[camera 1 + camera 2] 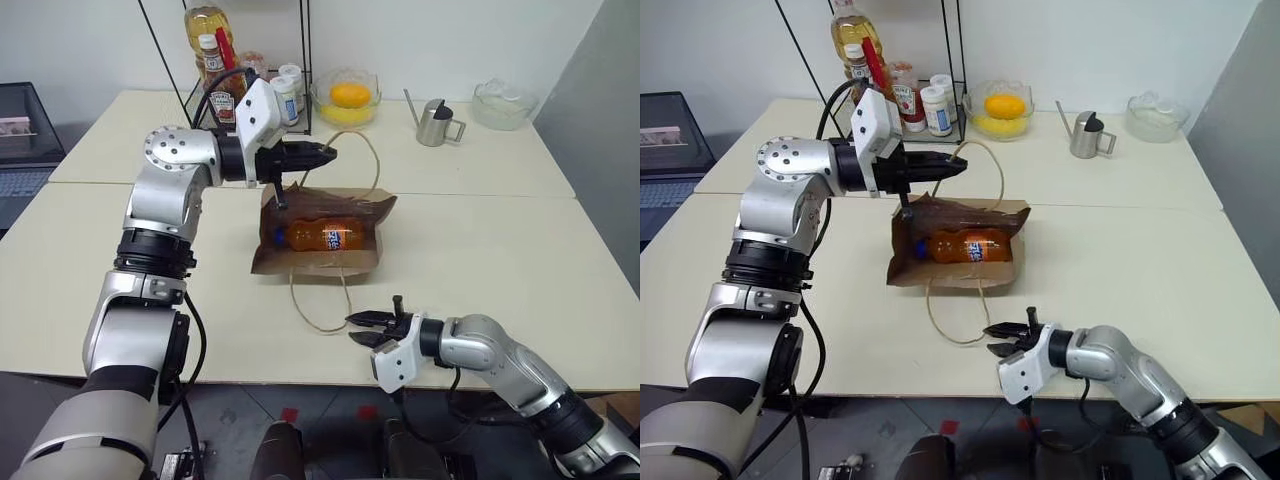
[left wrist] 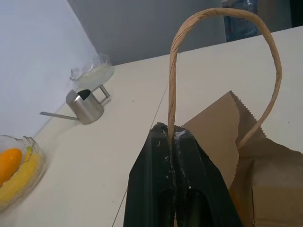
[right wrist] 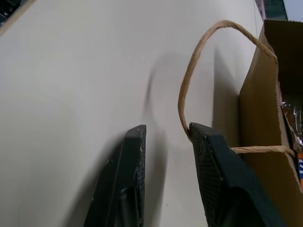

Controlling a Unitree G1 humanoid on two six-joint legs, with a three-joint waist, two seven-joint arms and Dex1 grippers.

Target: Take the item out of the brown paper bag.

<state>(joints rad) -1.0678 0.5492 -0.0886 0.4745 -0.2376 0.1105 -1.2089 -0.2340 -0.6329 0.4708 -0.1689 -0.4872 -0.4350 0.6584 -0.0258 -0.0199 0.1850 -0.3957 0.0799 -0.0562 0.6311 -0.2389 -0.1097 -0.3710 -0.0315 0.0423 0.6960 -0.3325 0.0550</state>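
The far handle of the brown paper bag is pinched by the left gripper, the right gripper is spread beside the near handle, and the bottle is partly hidden inside the bag.

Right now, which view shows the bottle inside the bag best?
The right eye view: the orange bottle lies full-length in the open brown paper bag. The left eye view matches; the right wrist view catches a sliver; the left wrist view sees bag paper and handle.

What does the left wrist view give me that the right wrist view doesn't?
Left wrist view: left gripper shut on the bag's upper handle, plus the steel pitcher and a fruit bowl. Right wrist view: right gripper open, one finger against the lower handle, the orange bottle peeking from the bag. Both show the brown paper bag and the table.
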